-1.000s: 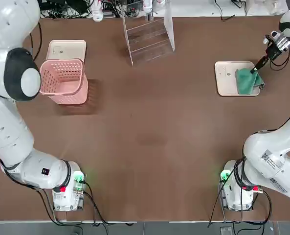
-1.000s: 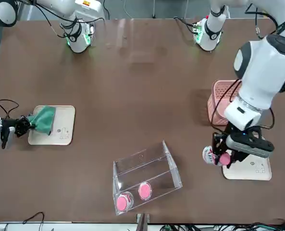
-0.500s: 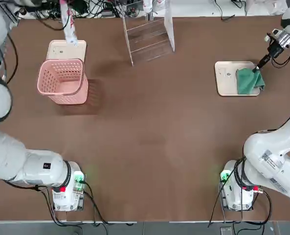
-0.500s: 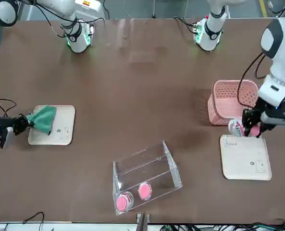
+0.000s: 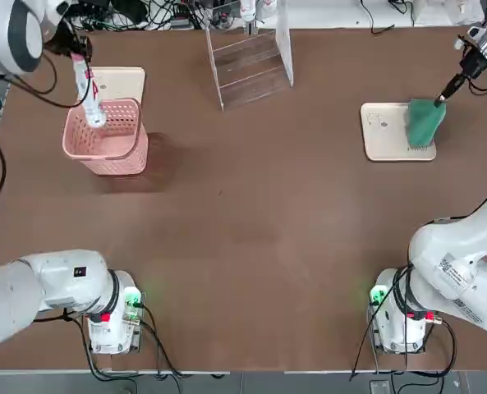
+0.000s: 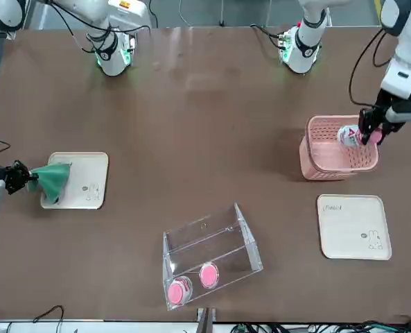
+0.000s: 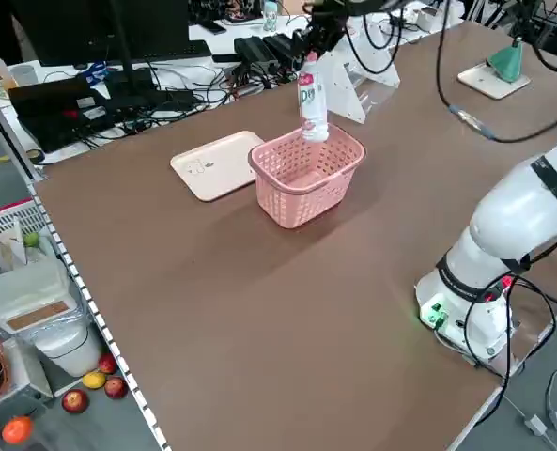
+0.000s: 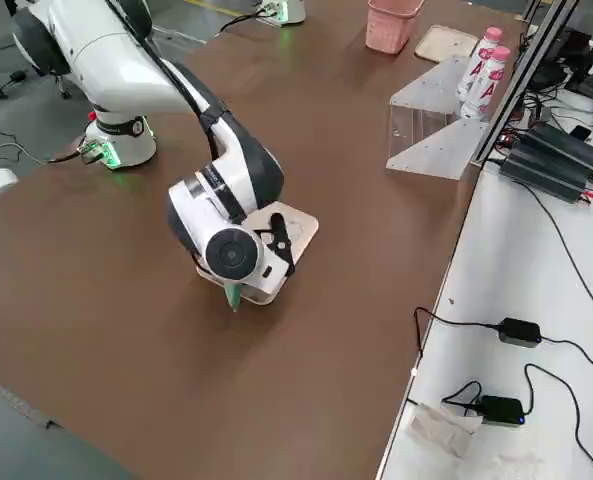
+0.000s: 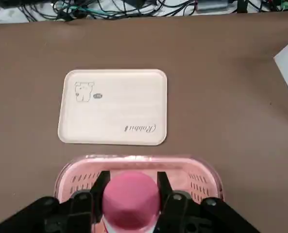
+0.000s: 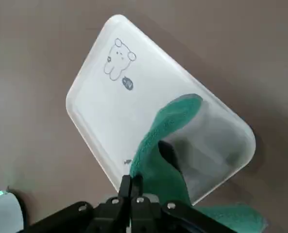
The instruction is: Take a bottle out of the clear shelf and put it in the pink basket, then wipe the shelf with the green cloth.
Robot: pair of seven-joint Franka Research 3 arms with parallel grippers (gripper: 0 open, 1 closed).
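The bottle (image 6: 348, 135) is pinched by its pink cap in the left hand (image 6: 369, 132) and hung upright, with the pink basket (image 6: 326, 166) directly beneath. The green cloth (image 5: 424, 123) is pinched by one corner in the right hand (image 5: 450, 88) and lifted off the cream tray (image 5: 383, 131) below.

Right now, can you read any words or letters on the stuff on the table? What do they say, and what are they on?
"Rabbit": in script on the cream tray behind the pink basket, beside a little animal drawing.
A big red "A": on the two bottles in the clear shelf.
The held bottle has red label letters, too blurred to read.
The tray under the green cloth has a small line of print, too small to read.
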